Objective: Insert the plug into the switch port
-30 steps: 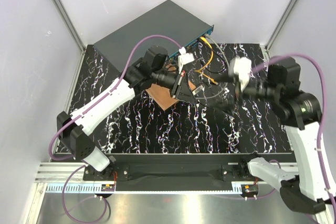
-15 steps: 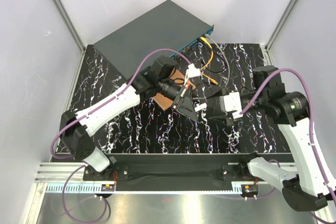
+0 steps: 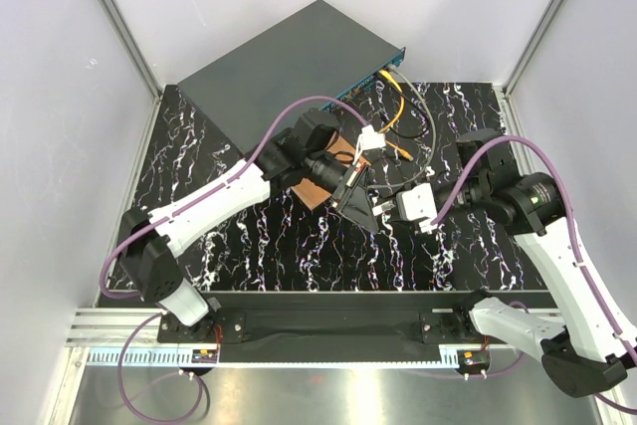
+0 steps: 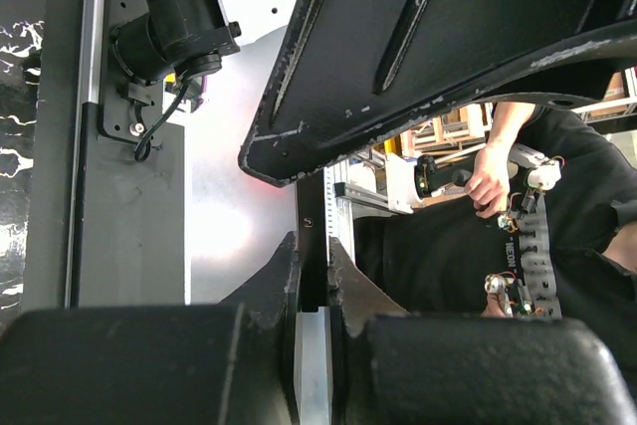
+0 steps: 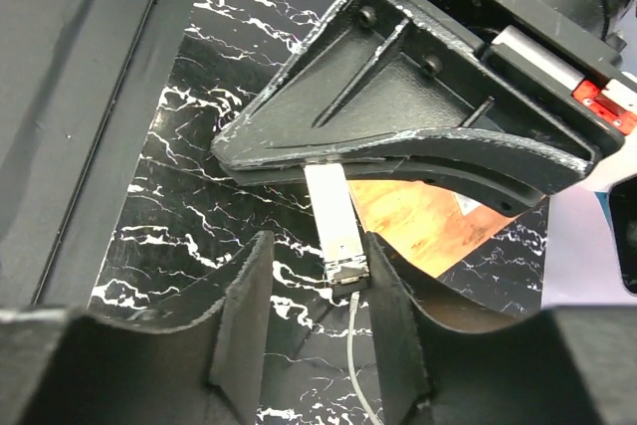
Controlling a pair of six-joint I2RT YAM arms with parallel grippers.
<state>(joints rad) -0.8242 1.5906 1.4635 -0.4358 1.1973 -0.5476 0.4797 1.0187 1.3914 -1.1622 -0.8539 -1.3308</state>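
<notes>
The switch [image 3: 289,57] is a flat dark grey-teal box at the back, its blue socket face [image 3: 384,65] turned to the right. My left gripper [image 3: 358,202] is over the middle of the table, away from that face, and shut on the plug [image 4: 312,251]. The plug is a slim silver module [image 5: 333,216] with a thin grey cable trailing from it. My right gripper [image 5: 314,291] is open, one finger on each side of the plug's cable end. Its right finger [image 5: 393,296] looks close against the plug.
A brown square board [image 3: 317,186] lies under the left gripper. Orange and grey cables [image 3: 400,114] loop from the switch's blue face onto the black marbled table [image 3: 299,246]. White walls close in the back and sides.
My left gripper has drawn back from the switch toward the table's middle. My right gripper has swung left and down to meet it and now straddles the plug.
</notes>
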